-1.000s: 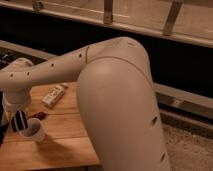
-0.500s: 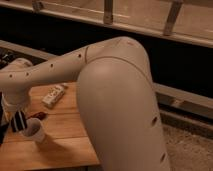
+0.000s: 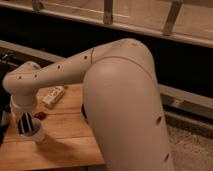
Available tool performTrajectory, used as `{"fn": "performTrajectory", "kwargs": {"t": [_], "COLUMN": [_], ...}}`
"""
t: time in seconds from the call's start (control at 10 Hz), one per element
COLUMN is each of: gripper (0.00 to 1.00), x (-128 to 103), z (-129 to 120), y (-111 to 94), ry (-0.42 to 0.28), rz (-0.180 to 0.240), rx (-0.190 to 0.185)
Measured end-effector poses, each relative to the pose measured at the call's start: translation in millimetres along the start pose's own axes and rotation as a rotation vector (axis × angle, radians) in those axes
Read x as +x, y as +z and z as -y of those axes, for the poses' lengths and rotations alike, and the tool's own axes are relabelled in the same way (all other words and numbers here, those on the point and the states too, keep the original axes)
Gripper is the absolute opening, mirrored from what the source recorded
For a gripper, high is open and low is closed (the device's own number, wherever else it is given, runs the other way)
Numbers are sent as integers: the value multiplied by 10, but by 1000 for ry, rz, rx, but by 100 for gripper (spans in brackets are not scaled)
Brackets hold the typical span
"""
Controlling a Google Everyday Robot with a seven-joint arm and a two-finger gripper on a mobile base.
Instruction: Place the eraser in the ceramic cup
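1. The arm (image 3: 100, 85) fills most of the camera view, reaching from the right foreground to the left side of the table (image 3: 65, 145).
2. The gripper (image 3: 25, 124) points down at the left edge of the table, directly over the cup (image 3: 35, 134).
3. The dark fingers (image 3: 22, 122) are above the cup mouth. Gripper opening: cannot tell. Held item: cannot tell.
4. The cup is white and stands upright on the wooden table, near its left front.
5. The eraser cannot be made out; the gripper covers the cup opening.
6. A small dark red object (image 3: 40, 115) lies on the table just behind the cup.
7. A pale oblong package (image 3: 53, 96) lies tilted farther back on the table, apart from the cup.
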Motion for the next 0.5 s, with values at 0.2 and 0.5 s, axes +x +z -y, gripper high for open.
{"fn": "performTrajectory", "kwargs": {"t": [0.2, 0.5], "gripper": [12, 17], "x": [37, 83], "z": [69, 89], "y": [56, 182], "ry": [23, 14], "rz": [-1, -41], "rx": [-17, -61]}}
